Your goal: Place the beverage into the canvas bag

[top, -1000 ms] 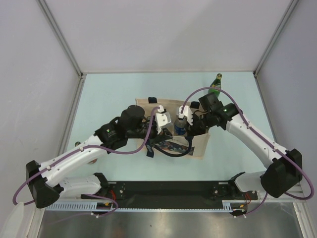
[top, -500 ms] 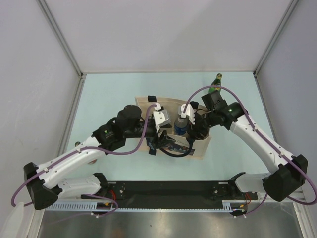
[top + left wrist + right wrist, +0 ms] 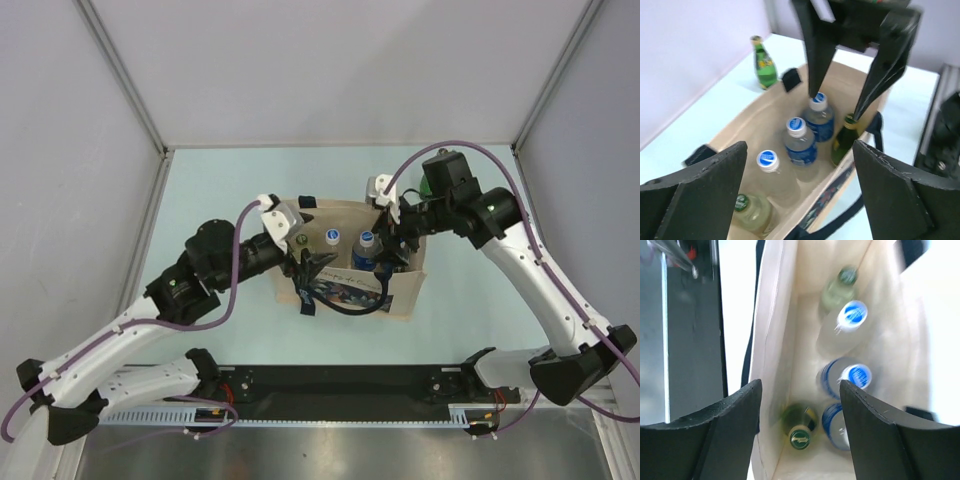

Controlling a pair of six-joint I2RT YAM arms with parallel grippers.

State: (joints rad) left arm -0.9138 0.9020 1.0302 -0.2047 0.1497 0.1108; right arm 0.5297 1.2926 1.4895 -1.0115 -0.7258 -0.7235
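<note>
**Green bottle stands outside the canvas bag; both grippers spread and empty**

The canvas bag sits at the centre of the table with its mouth open upward. It already holds several upright drinks. Among them are blue-capped bottles in a row and a dark glass bottle in the corner under the right arm's fingers.

The left gripper hangs over the bag's mouth with its fingers wide apart and nothing between them. The right gripper does the same at the other end. Its fingers are parted and touch no bottle.

Two beverages are not in the bag: the green bottle and a brownish one on the table at the left, now hidden by the left arm. In the left wrist view the green bottle stands at the upper left of the frame, on the table just past the bag's far wall. Its long axis is vertical, with the neck pointing up. In the top view the right arm's wrist hides most of it, toward the upper right of the frame.

If this bottle is the next one to go in, the right arm looks the nearer. The bottle lies just behind and outside that gripper, while the whole bag lies between it and the left gripper. The right gripper would probably have to draw back from the mouth and come at the upright body from the side. It would then have to lift the bottle over the rim.
</note>
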